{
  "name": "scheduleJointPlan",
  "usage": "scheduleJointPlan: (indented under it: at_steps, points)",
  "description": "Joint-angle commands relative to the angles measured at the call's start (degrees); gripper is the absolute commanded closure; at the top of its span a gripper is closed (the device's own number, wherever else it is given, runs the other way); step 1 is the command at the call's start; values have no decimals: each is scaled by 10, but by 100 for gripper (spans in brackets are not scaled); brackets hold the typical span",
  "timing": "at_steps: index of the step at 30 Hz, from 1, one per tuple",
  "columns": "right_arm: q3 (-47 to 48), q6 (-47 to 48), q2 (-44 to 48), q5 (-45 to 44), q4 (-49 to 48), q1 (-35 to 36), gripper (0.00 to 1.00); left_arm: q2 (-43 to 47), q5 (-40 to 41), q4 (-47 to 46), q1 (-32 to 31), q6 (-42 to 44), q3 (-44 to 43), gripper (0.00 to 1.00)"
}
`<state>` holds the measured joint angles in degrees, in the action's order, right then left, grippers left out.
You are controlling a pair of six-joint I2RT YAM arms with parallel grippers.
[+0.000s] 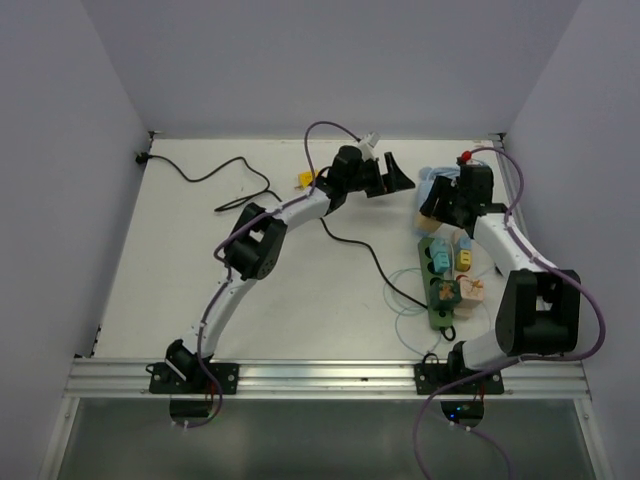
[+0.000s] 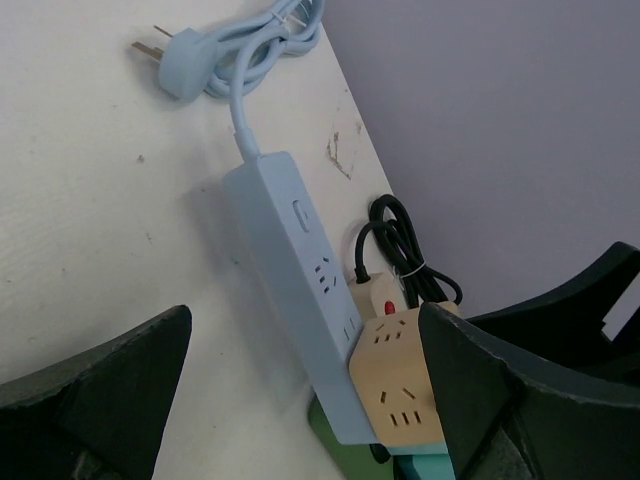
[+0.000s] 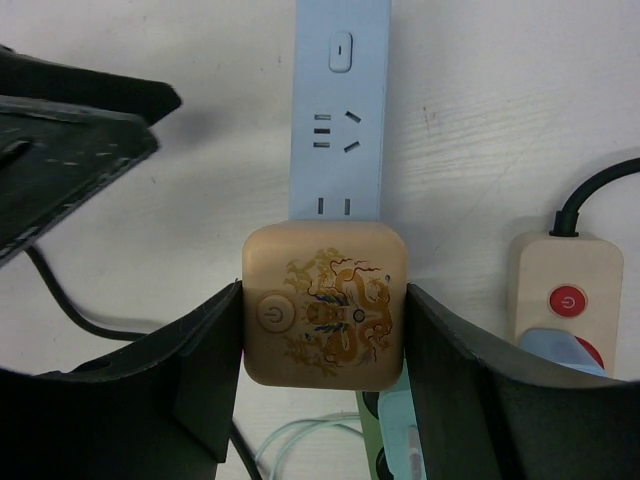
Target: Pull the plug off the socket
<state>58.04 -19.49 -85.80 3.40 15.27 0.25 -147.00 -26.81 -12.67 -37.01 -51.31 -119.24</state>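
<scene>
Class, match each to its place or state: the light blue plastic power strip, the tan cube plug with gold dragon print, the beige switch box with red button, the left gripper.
1 light blue plastic power strip
2 tan cube plug with gold dragon print
3 beige switch box with red button
4 left gripper

a flanked by the right gripper
b open, empty
c black cord attached
d own lead looped, unplugged

Pairs: 1-d, 2-a, 3-c, 4-b
</scene>
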Motion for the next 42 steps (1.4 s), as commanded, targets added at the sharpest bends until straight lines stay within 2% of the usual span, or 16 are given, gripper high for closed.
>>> scheduleJointPlan:
  at_steps: [1, 6, 20, 27, 33, 34, 38, 39, 42]
  points:
    - [3, 19, 44, 35, -40, 1, 95, -34, -11, -5, -20, -30, -58, 0]
    - [-6, 16, 46, 53, -54, 1, 96, -68, -4, 5, -40, -33, -104, 0]
    - [-41, 8, 90, 54, -89, 1, 98, -109, 25, 4, -54, -81, -98, 3]
    - [-44, 3, 100, 71, -96, 1, 98, -116, 47, -32, -53, -124, -102, 6]
    - [-50, 2, 106, 77, -99, 1, 98, -121, 63, -54, -53, -151, -111, 27]
    - [-50, 1, 106, 78, -99, 1, 97, -120, 65, -56, -53, -151, -111, 37]
    - [-50, -6, 100, 96, -101, 1, 97, -113, 71, -66, -53, -150, -109, 62]
    - [-50, -7, 95, 96, -100, 1, 97, -110, 71, -70, -53, -149, -107, 70]
    - [-45, -7, 89, 103, -91, 1, 97, -95, 80, -73, -53, -133, -90, 80]
